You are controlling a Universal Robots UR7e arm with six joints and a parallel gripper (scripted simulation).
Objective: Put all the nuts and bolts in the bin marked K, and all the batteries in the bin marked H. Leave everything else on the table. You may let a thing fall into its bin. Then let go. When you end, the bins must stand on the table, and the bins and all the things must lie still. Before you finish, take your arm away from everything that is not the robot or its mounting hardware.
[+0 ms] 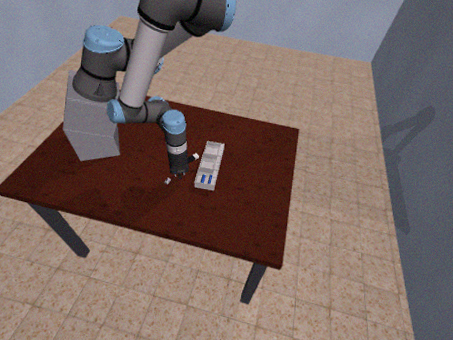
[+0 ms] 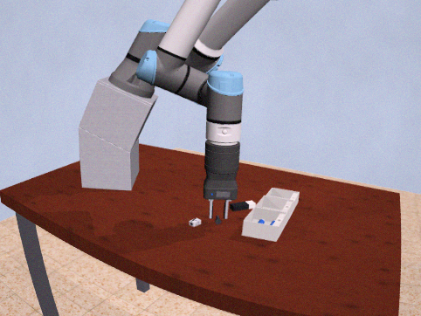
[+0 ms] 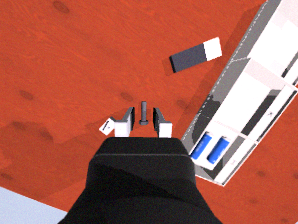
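Note:
A small dark bolt (image 3: pixel 144 112) (image 2: pixel 217 220) lies on the table between my fingers. My gripper (image 3: pixel 143 114) (image 2: pixel 218 216) (image 1: pixel 177 175) is open and points straight down, with its tips just above the table and one finger on each side of the bolt. It holds nothing. A white bin tray (image 2: pixel 261 231) (image 1: pixel 205 186) (image 3: pixel 210 107) with three compartments stands to the right of it. Two blue batteries (image 3: pixel 211 148) (image 2: pixel 263 222) (image 1: pixel 207 178) lie in its near end compartment. I cannot read the bin letters.
A small white block (image 3: pixel 106 126) (image 2: pixel 195 222) (image 1: pixel 168 180) lies just left of the gripper. A black and white stick (image 3: pixel 195 55) (image 2: pixel 243 205) (image 1: pixel 195 156) lies beside the tray. The grey robot base (image 2: pixel 111 148) stands at the back left of the table (image 2: pixel 306 262).

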